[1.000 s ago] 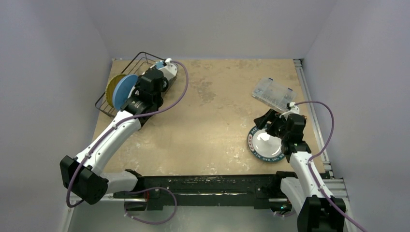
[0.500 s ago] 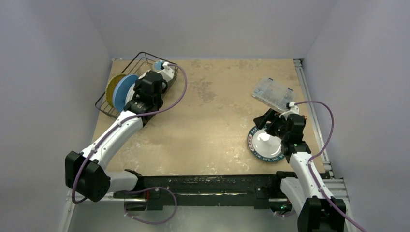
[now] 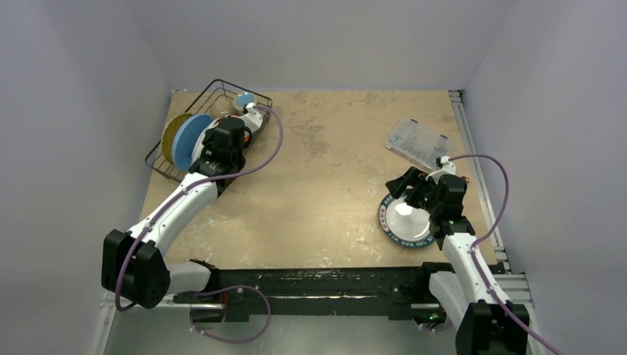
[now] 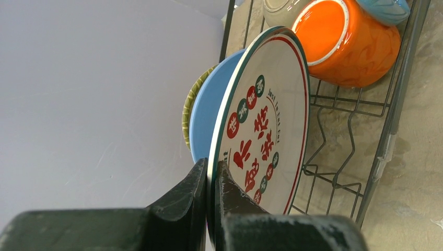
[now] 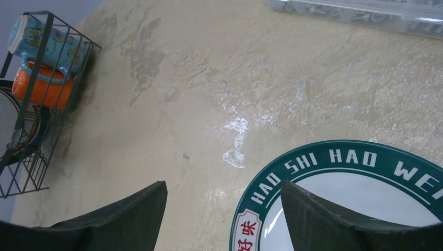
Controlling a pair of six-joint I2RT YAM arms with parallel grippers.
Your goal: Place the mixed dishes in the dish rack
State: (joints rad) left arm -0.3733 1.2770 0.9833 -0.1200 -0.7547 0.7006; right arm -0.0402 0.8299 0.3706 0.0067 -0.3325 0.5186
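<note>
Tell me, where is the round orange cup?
In the left wrist view, the round orange cup sits inside the black wire dish rack at the far left of the table, between the blue mug and the white red-dotted plate.

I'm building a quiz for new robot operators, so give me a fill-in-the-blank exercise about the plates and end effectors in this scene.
1. The left end effector is shut on the rim of the round white plate, whose large characters are ____.
2. That plate is held on edge inside the black wire dish rack, next to a plain round plate coloured ____.
3. The white teal-rimmed round plate lies flat on the ____, below the open right end effector.
Missing words: red; blue; table.
</note>
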